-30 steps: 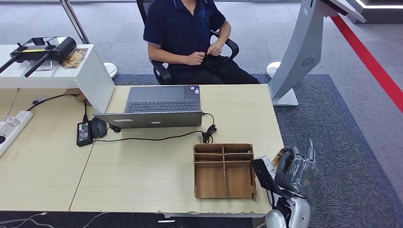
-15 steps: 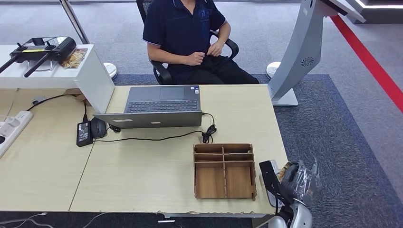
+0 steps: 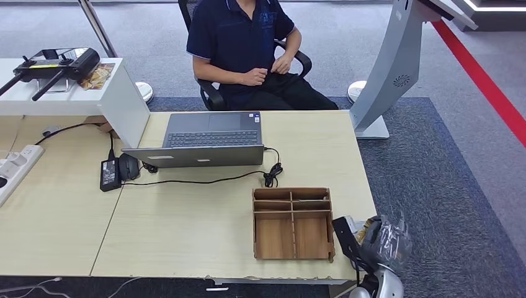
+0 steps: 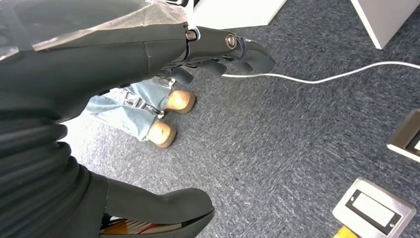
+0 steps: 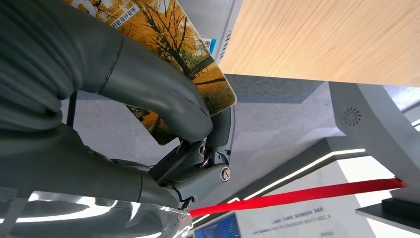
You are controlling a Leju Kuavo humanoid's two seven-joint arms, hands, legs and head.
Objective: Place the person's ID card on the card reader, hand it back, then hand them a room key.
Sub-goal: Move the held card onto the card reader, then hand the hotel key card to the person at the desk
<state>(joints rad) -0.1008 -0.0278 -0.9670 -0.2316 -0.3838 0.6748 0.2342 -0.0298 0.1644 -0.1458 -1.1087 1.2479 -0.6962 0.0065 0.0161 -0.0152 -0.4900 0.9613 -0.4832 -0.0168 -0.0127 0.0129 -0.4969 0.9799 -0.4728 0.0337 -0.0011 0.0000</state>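
My right hand (image 3: 384, 243) hangs just off the table's right front corner, wrapped in clear plastic. In the right wrist view this hand (image 5: 124, 99) pinches a card (image 5: 198, 64) printed with yellow autumn trees between thumb and fingers. A sliver of the card (image 3: 360, 231) shows in the head view. My left hand (image 4: 148, 49) hangs over grey carpet, fingers apart and holding nothing. The person (image 3: 245, 43) in a dark blue shirt sits in a chair behind the table, hands at their lap.
A wooden divided tray (image 3: 291, 223) stands on the table (image 3: 186, 230) close to my right hand. A laptop (image 3: 208, 139) and cables lie further back. A grey kiosk stand (image 3: 391, 68) rises at the right. Another person's shoes (image 4: 168, 119) stand on the carpet near my left hand.
My right hand with the card has sunk lower beside the table's right edge and drifted slightly left. The person has not moved.
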